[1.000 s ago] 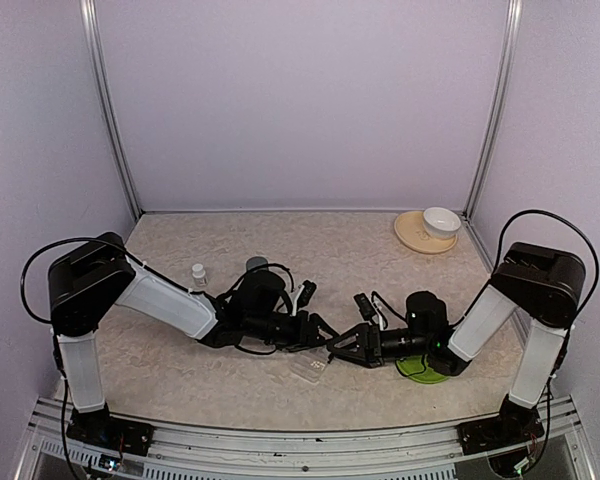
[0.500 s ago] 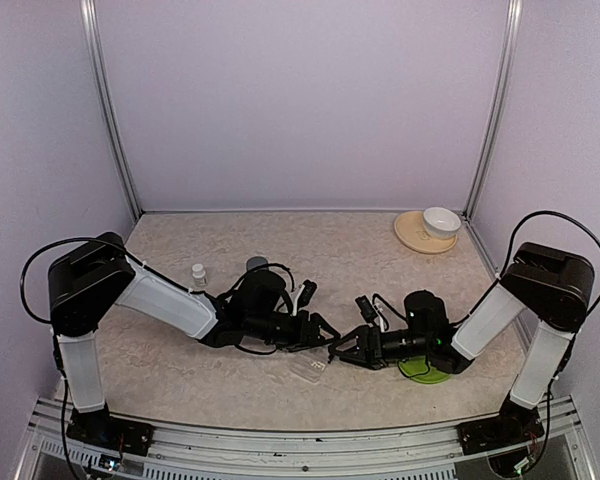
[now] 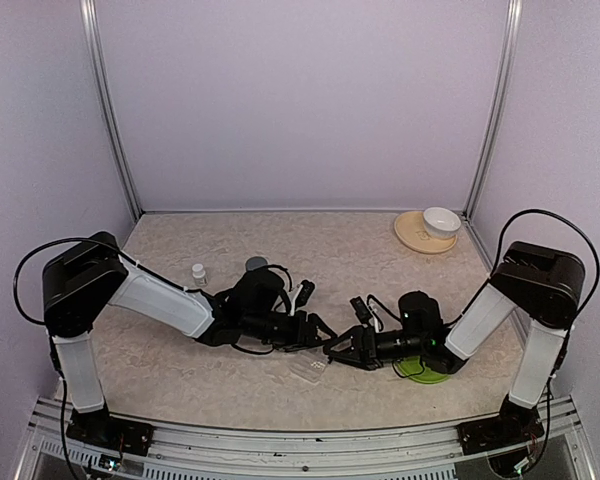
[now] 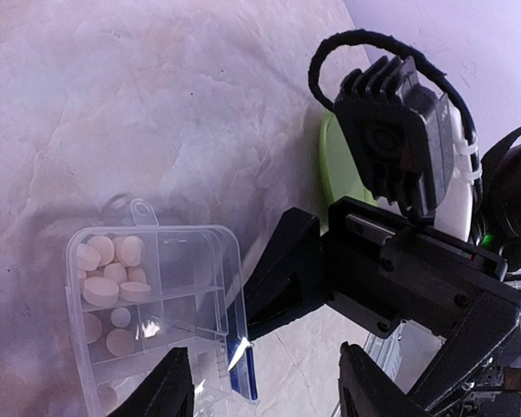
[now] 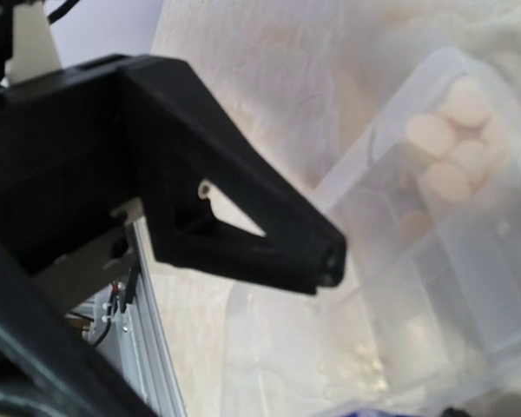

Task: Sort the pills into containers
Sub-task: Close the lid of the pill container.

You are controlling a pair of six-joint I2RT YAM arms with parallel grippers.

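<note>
The clear pill organiser (image 3: pixel 308 368) lies flat on the table near the front, between my two grippers. In the left wrist view the organiser (image 4: pixel 148 304) holds several pale round pills (image 4: pixel 113 265) in its compartments and has a blue strip on its near edge. My left gripper (image 3: pixel 320 331) is open and hovers just behind the organiser; its fingertips (image 4: pixel 169 391) show at the bottom of that view. My right gripper (image 3: pixel 337 353) is open, its fingers low at the organiser's right edge. In the right wrist view one finger (image 5: pixel 243 226) lies across the organiser (image 5: pixel 451 234).
A green disc (image 3: pixel 420 368) lies under my right wrist. A small white bottle (image 3: pixel 198 272) and a grey-capped bottle (image 3: pixel 256 264) stand behind my left arm. A white bowl (image 3: pixel 441 220) sits on a beige plate (image 3: pixel 415 235) at the back right.
My right gripper has shifted a little to the left, closer to the organiser. My left arm has barely moved.
</note>
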